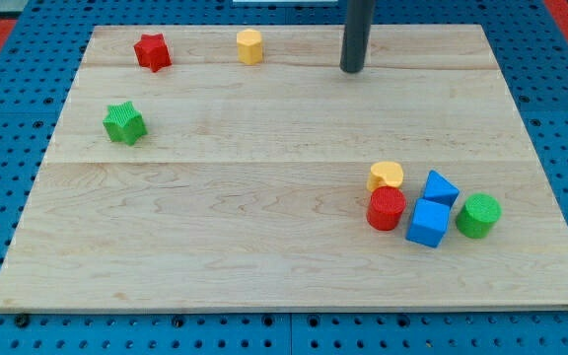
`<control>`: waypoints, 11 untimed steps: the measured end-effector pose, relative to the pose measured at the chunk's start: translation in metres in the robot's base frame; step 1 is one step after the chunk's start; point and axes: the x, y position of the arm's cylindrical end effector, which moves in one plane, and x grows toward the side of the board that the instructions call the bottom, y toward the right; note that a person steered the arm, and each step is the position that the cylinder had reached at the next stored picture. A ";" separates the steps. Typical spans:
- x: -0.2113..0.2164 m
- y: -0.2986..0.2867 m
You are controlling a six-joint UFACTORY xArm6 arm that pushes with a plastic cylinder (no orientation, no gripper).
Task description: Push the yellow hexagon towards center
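Note:
The yellow hexagon (249, 46) stands near the board's top edge, left of the middle. My tip (352, 70) rests on the board near the top edge, well to the right of the hexagon and apart from it. A red star (152, 52) lies to the left of the hexagon. A green star (124, 123) lies lower at the view's left.
A cluster sits at the lower right: a yellow heart-like block (386, 176), a red cylinder (386, 208), a blue cube (428, 222), a blue triangular block (440, 186) and a green cylinder (478, 215). The wooden board (215, 227) lies on a blue pegboard.

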 end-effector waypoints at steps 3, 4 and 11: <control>-0.002 -0.188; 0.000 -0.198; -0.043 -0.089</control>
